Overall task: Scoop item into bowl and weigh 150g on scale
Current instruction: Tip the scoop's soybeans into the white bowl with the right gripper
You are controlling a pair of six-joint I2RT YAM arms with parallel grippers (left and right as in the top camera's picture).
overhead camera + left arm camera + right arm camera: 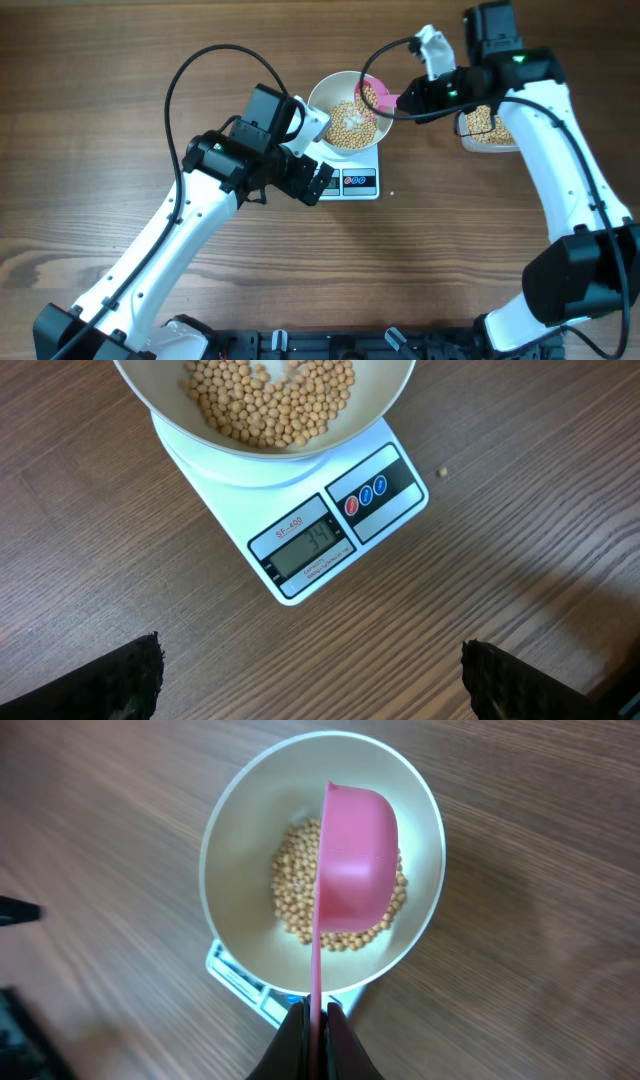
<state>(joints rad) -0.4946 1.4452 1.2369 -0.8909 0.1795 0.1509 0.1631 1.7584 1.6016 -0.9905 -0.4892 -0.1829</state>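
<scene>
Right jaws pinch one pink scoop over one bowl of beans on one scale; left jaws gape.

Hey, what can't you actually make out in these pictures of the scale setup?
Overhead: the scale's display is too small to read.
Right wrist: the bowl covers most of the scale; the pink scoop hides beans beneath it.
Overhead: the right arm covers much of the tub.

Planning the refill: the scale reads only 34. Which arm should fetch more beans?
Right. The right fingers are shut on the scoop over the bowl, and the tub of beans sits on its side. The left fingers are open and empty, in front of the scale.
</scene>
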